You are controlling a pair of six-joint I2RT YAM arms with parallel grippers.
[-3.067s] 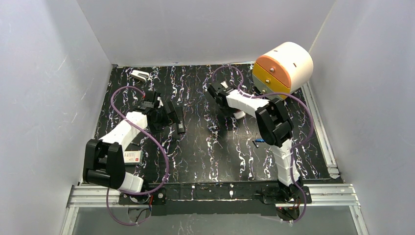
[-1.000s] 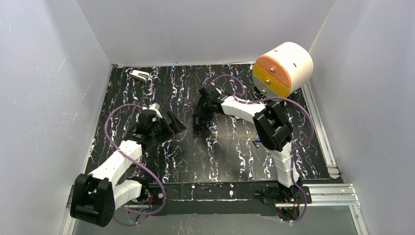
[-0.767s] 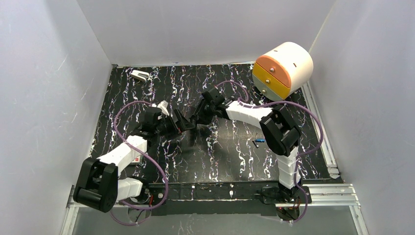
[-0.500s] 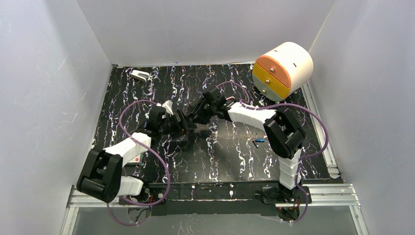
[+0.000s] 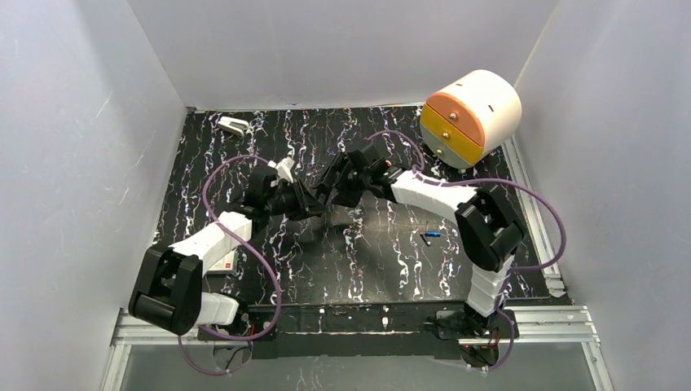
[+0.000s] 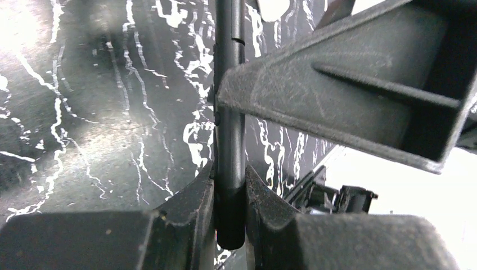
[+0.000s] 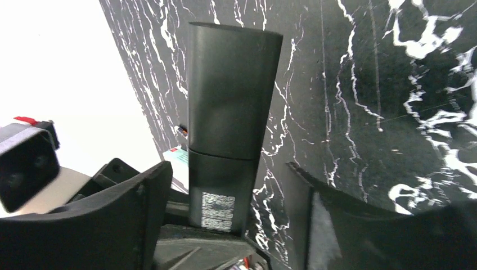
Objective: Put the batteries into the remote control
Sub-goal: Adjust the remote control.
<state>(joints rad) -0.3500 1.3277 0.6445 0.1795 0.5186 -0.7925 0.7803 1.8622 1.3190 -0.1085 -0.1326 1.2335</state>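
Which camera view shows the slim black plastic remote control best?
The right wrist view: the black remote control fills the centre, broad face and label visible. The left wrist view shows only its thin edge, clamped in the left gripper. The top view mostly hides it.

- Remote control (image 7: 230, 95): slim, black, with a seam across its back and a small printed label. It is raised above the table's middle, clamped in the jaws of the left gripper (image 6: 229, 191).
- Batteries (image 5: 429, 237): tiny cells, one blue and one dark, lying flat toward the table's right edge.
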